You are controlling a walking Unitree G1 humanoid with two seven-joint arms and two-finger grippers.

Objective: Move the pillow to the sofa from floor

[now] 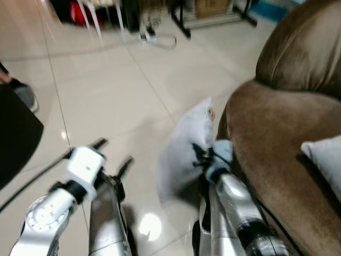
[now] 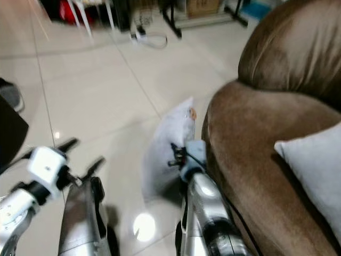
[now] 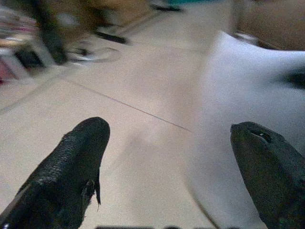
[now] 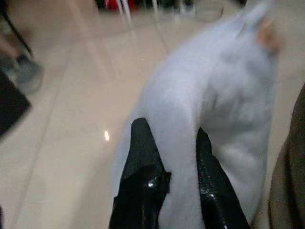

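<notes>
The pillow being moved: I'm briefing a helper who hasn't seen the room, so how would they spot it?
Find the brown plush sofa. Beside its front, the pale grey fabric pillow stands on edge, pinched by the right claw. The other pale cushion already lies on the seat.

no readable text — none (frames blurred), no labels

Glossy tile floor (image 1: pixel 106 90), velvety sofa (image 1: pixel 277 122)

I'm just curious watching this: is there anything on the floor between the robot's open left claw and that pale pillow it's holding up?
Nothing: in the left wrist view, bare tiled floor lies between the left gripper and the pillow, which the right gripper holds.
</notes>
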